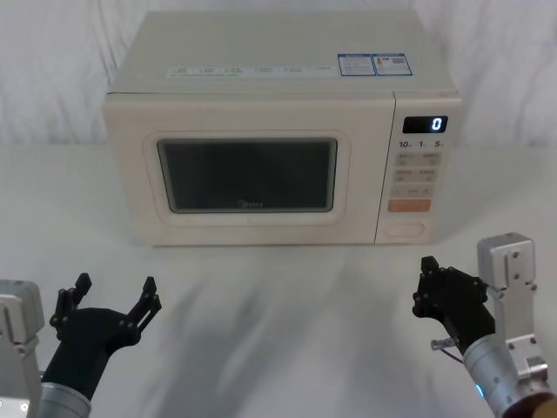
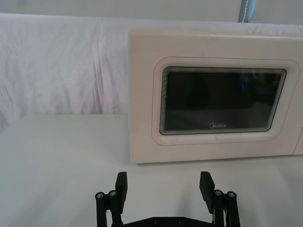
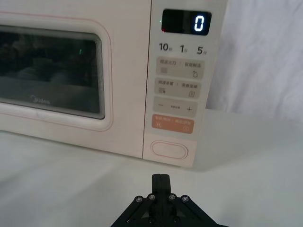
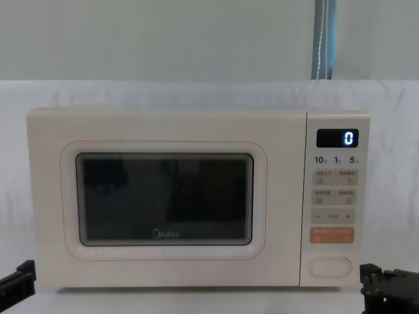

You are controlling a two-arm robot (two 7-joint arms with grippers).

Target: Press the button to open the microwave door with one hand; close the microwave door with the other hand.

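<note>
The cream microwave stands at the middle of the white table with its door (image 1: 248, 131) closed; the door (image 4: 163, 268) has a dark window and a Midea logo. The wide blank button (image 1: 406, 230) sits lowest on the control panel, under the orange keys, and is also seen in the right wrist view (image 3: 169, 150) and the chest view (image 4: 330, 266). My right gripper (image 1: 428, 265) hovers shut in front of the panel, a short way back from the button and slightly right of it. My left gripper (image 1: 116, 286) is open, low at the front left, facing the door (image 2: 222, 101) from a distance.
The display (image 1: 425, 124) reads 0, with small beige keys and an orange key pair (image 1: 409, 206) below it. White cloth covers the table (image 1: 278, 287) and the wall behind. Open tabletop lies between the grippers and the microwave.
</note>
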